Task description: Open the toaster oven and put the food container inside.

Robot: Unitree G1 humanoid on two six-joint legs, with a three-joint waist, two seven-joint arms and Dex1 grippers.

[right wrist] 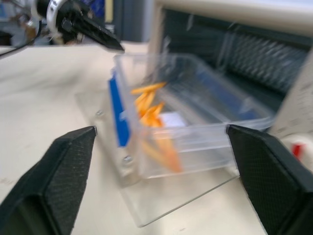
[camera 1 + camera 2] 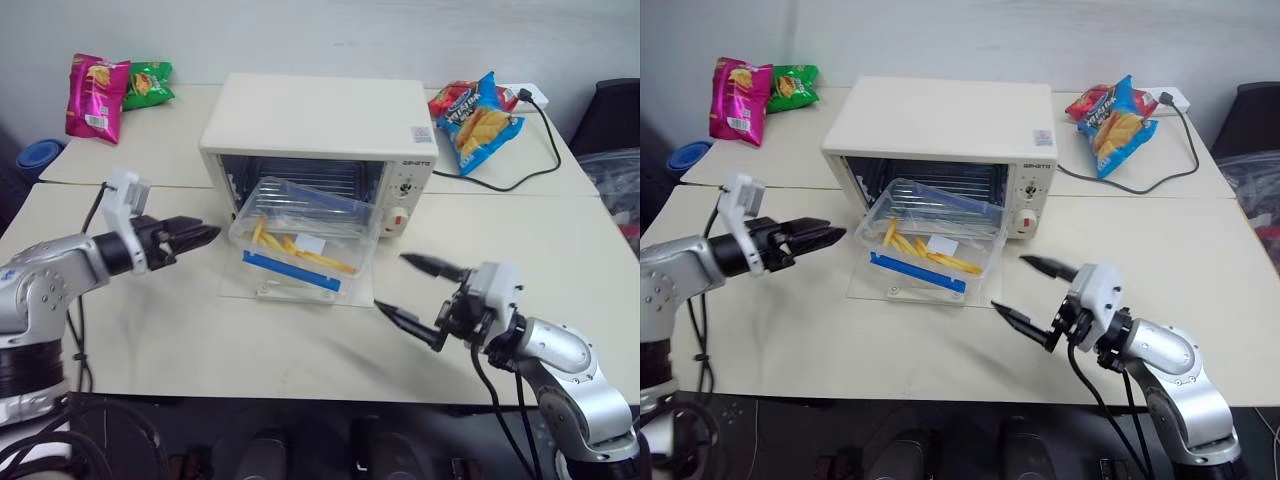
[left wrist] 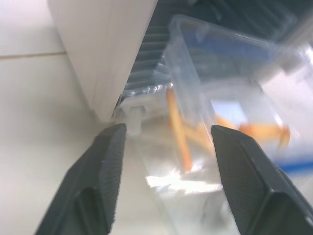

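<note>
the shallow clear plastic food container with blue side clips and yellow fries inside sits on the lowered glass door of the large cream-white boxy toaster oven, its far end leaning into the open mouth of the oven and its near end out over the door. the oven stands on the pale table, with knobs and a red button on its right panel.

the left gripper hangs just left of the container, its black fingers apart and holding nothing, tips pointing toward the container's left side without touching it. the right gripper hangs to the near right of the door, its fingers spread wide and empty, apart from the container.

far left on the table lie a pink snack bag and a green snack bag; far right lies a blue snack bag over a red one, with a black cable beside them.
</note>
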